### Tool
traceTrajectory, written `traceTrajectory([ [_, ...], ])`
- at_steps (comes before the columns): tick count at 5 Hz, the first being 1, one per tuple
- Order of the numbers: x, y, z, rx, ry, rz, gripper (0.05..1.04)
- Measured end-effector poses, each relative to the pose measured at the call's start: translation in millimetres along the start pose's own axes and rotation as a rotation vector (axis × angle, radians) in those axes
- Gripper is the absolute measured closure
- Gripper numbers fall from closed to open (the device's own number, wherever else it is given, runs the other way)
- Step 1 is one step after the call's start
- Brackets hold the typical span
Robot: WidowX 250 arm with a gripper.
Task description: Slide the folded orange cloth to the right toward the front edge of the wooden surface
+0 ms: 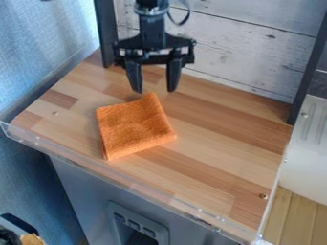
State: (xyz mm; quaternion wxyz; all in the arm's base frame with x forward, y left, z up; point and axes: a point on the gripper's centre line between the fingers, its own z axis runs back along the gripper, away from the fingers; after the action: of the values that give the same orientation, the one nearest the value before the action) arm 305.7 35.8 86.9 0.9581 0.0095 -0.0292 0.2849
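The black gripper (154, 90) hangs at the upper middle of the view, its two fingers spread apart with nothing between them. Just below its fingertips lies a folded orange cloth (134, 128), resting flat on the wooden surface left of centre. One corner of the cloth points up toward the gap between the fingers. The fingertips do not touch that corner.
A clear raised edge (159, 196) runs along the front of the wooden surface (223, 139). Dark posts stand at the back left and right, with whitish boards (249, 52) between them. A blue wall is at left, a white ridged object (308, 148) at right.
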Motion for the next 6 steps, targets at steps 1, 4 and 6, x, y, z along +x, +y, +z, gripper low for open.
traceTrajectory([
  [1, -6, 1, -8, 0.007, 0.003, 0.049, 0.718],
  [4, -14, 12, -39, 0.047, 0.043, 0.116, 1.021],
  [6, -12, 13, -64, 0.069, 0.106, 0.127, 1.023],
])
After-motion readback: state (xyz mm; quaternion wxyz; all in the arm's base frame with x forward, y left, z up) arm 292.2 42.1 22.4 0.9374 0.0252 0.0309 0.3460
